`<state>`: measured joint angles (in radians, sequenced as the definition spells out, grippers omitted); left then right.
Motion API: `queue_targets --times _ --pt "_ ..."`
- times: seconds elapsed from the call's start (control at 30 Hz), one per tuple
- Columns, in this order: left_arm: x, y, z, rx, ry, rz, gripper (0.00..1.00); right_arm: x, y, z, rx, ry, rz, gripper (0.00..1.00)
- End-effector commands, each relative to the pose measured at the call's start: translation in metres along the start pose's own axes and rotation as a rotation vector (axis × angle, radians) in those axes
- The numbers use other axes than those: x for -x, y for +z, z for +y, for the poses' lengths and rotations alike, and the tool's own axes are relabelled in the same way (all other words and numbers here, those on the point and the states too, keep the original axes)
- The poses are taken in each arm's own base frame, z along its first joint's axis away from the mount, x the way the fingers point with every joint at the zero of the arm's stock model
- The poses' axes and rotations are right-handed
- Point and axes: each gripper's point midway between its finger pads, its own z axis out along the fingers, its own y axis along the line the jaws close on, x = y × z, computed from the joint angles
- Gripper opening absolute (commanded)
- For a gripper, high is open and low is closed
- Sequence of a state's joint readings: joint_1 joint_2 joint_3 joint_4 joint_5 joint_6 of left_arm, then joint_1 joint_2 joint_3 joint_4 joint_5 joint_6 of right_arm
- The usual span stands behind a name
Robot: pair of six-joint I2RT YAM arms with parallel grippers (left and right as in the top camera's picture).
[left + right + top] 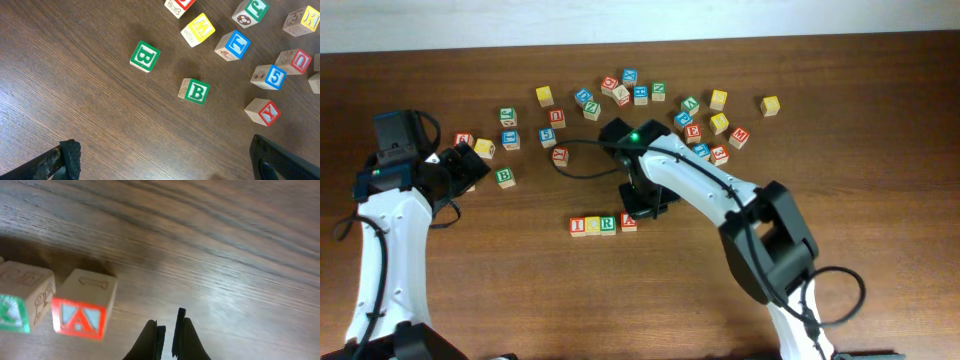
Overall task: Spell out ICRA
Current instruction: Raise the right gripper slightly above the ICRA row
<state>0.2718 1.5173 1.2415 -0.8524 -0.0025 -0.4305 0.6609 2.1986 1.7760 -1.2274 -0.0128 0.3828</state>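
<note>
Four cubes lie in a row at the table's front middle: the red I (578, 226), yellow C (592, 225), green R (608, 224) and red A (629, 222), with a small gap before the A. My right gripper (655, 207) hovers just right of the A. In the right wrist view its fingers (169, 330) are shut and empty, with the A (80, 312) and R (20, 305) to their left. My left gripper (478, 165) is at the far left, open and empty (165, 160) above bare wood.
Many other letter cubes are scattered across the back of the table (640, 95). Two green B cubes (144, 56) (196, 91), a red Y (263, 112) and a blue 5 (270, 77) lie ahead of the left gripper.
</note>
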Motion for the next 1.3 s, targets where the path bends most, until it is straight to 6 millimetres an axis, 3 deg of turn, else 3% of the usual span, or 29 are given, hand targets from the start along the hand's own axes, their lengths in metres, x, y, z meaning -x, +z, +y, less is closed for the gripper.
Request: queue_targets --times 0.0,0.1,0.23,0.5,1.27 --pt "0.001 0.0 0.001 -0.004 -0.007 0.002 0.99 0.006 -0.06 -0.011 -0.025 0.027 -0.175 0.04" --pt "0.001 0.0 0.001 -0.004 -0.007 0.002 1.0 0.016 -0.067 -0.007 -0.005 0.028 -0.23 0.04" --pt "0.001 0.0 0.001 -0.004 -0.007 0.002 0.99 0.028 -0.051 -0.004 -0.008 0.028 -0.234 0.04" --pt "0.001 0.0 0.001 -0.004 -0.007 0.002 0.99 0.031 -0.03 -0.013 -0.033 0.048 -0.189 0.04" --pt "0.001 0.0 0.001 -0.004 -0.008 0.002 0.99 0.011 -0.023 -0.022 -0.062 0.048 -0.097 0.04"
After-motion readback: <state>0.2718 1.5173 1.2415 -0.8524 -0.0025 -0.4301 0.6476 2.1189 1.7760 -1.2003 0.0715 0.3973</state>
